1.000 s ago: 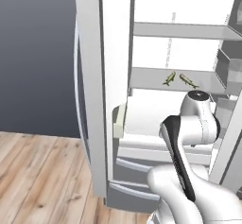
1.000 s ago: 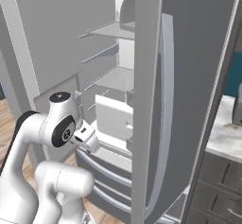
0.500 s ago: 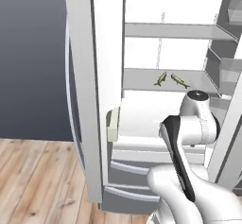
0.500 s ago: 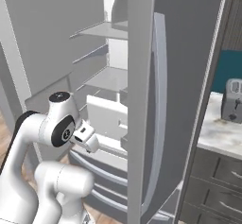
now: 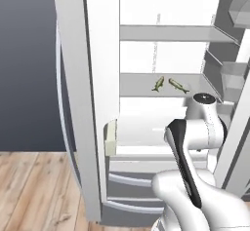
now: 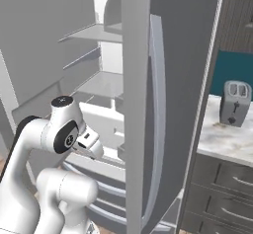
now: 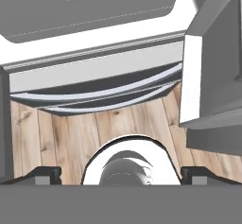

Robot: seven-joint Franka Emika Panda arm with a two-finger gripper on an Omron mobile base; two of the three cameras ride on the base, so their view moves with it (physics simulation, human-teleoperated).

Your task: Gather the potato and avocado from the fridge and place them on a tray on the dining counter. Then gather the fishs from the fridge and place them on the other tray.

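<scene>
The fridge (image 5: 78, 103) stands open, showing its white shelved inside. Two slender grey-green fishs (image 5: 157, 84) (image 5: 178, 86) lie side by side on the middle shelf. My arm is folded in front of the lower shelves, well below and short of the fish. In the hand view my gripper (image 7: 122, 173) points down at the wood floor and the fridge's lower drawers (image 7: 94, 72). Its fingertips (image 7: 47, 173) are spread wide, open with nothing between them. The potato, the avocado, both trays and the dining counter are out of view.
The left fridge door (image 5: 73, 127) juts out beside the arm, with a pale item (image 5: 111, 138) in its bin. The right door (image 6: 148, 104) stands close on the other side. A marbled counter (image 6: 222, 139) with a toaster (image 6: 234, 102) lies beyond it.
The whole picture has shifted and the fridge looms larger: the base has driven closer. The arm's pose and the open gripper look the same.
</scene>
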